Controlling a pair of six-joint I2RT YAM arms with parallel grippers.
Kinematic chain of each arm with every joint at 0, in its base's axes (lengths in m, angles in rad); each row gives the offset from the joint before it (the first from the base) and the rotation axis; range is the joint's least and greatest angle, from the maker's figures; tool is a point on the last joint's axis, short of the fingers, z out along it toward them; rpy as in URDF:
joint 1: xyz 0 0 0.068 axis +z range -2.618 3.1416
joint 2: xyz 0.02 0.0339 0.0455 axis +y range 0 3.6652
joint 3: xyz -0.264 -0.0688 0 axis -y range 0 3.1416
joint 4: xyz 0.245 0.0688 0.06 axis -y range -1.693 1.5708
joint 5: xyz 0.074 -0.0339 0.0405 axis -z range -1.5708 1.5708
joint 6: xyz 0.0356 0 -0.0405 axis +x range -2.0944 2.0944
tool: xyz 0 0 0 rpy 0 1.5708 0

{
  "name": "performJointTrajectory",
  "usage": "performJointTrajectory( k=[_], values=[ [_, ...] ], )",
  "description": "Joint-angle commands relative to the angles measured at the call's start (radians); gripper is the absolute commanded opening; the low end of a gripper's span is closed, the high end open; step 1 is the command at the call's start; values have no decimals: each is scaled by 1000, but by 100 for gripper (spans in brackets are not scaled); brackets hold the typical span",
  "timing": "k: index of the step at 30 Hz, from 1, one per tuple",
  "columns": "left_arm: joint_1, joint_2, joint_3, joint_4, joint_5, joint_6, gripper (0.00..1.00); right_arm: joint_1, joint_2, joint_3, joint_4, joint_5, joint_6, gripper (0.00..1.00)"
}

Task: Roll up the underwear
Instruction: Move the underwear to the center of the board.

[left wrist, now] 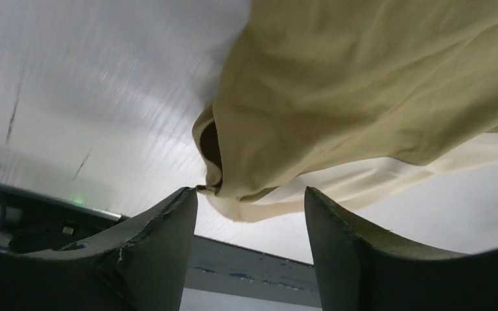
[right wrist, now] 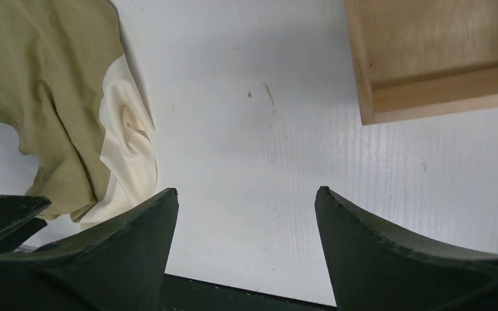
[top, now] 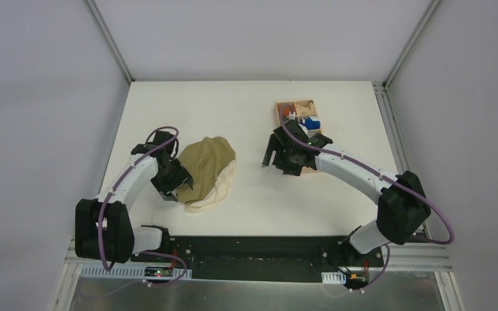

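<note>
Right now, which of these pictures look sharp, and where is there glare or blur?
Top external view: even soft light, sharp, barely a shadow under the underwear. Left wrist view: underwear so close it looks soft; white glare on the table. Right wrist view: crisp, mild sheen beside the wooden box.

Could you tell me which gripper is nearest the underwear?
The left gripper, at the edge of the underwear; the right gripper is apart, beside the wooden box.

Crumpled olive-khaki fabric underwear (top: 209, 170) with a cream-white edge lies on the white desk (top: 233, 103), the left gripper (top: 179, 189) at its near-left edge and the right gripper (top: 272, 157) apart, beside a small wooden compartment box (top: 295, 102) of coloured bundles (top: 310, 122).
</note>
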Motion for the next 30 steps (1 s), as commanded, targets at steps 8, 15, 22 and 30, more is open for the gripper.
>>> performJointTrajectory(
  k=[8, 15, 22, 30],
  values=[
    [-45, 199, 58, 160, 139, 89, 0, 8, -192, -127, 7, 2, 86, 81],
    [-315, 119, 163, 167, 196, -58, 0, 7, -246, -182, 0, 51, 109, 82],
    [-342, 52, 242, 85, 95, 9, 77, 7, -244, -186, -1, 28, 119, 84],
    [-113, -2, 185, -14, 69, 65, 76, 103, -209, -247, 113, -18, 242, 83]
  ],
)
